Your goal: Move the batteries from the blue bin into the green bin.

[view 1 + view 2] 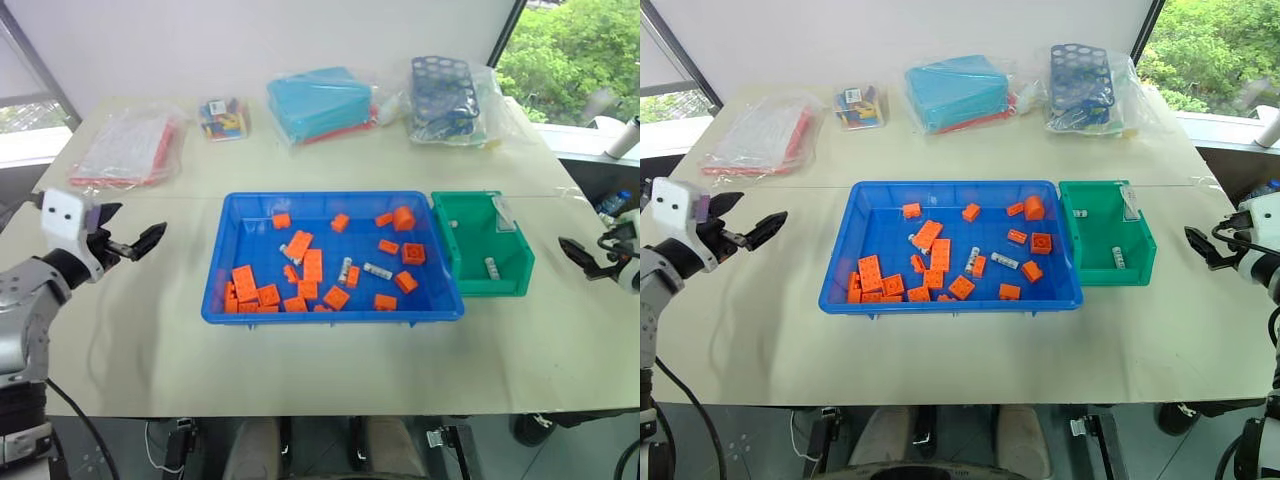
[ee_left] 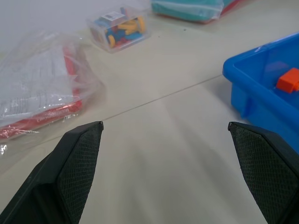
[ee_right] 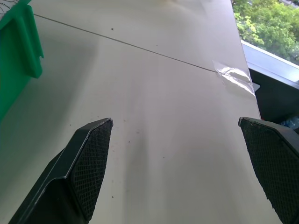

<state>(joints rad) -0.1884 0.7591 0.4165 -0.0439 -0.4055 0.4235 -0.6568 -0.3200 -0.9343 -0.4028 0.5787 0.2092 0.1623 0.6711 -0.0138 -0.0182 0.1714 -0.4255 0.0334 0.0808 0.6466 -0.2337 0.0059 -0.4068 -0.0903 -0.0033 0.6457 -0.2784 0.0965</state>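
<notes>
Left hand (image 1: 128,240) hangs over the surface (image 1: 140,340) at nine o'clock of the blue bin (image 1: 225,270), fingers spread wide, nothing between them. Right hand (image 1: 1202,245) sits at three o'clock of the green bin (image 1: 1147,240), likewise spread and empty.

Blue bin contents: many orange blocks (image 1: 298,245), loose and scattered, with a cluster toward seven o'clock. Among them, near the tray's centre, lie batteries (image 1: 378,271), at least three, each flat on its side.

Green bin stands touching the blue bin's three o'clock wall. It holds two batteries, one toward six o'clock (image 1: 492,267) and one at ten o'clock. A white label on its far rim is too small to read.

Along the twelve o'clock edge of the surface: a bagged red-edged packet (image 1: 125,150), a small clear box of coloured pieces (image 1: 224,118), a wrapped teal box (image 1: 320,103), and a dark-blue rack with round holes (image 1: 445,95). No writing legible.
</notes>
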